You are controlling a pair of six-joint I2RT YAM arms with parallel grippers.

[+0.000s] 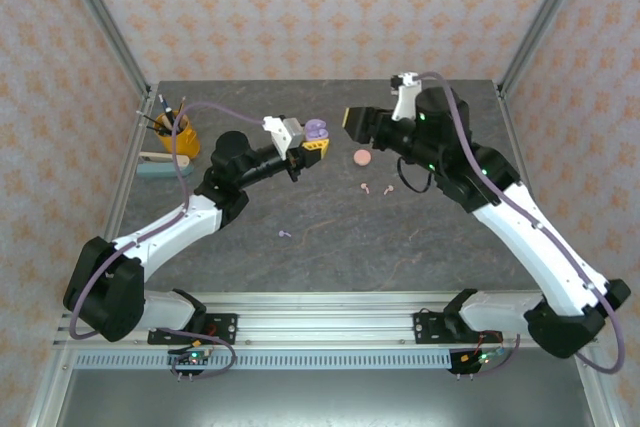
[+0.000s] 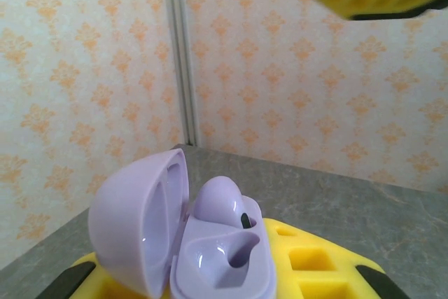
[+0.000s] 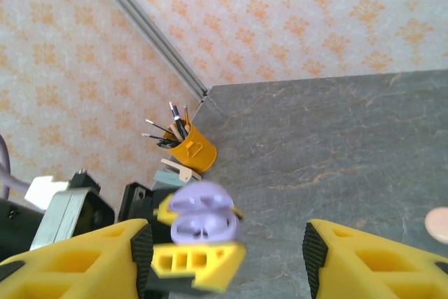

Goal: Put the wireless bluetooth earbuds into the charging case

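open case [image 1: 316, 131] in left fingers [image 1: 318, 148] | round case [image 1: 363, 157] on table [image 1: 420, 237], right | earbuds [image 1: 366, 188] before it

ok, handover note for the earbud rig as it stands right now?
Left gripper: shut on the open lilac case, held up.
Right gripper: open, empty, close beside that case.
Done: one lilac bud sits in its socket; the other socket is empty.
Left: loose lilac bud lies mid-table; two pink buds lie just near of the pink case, not yet in it.
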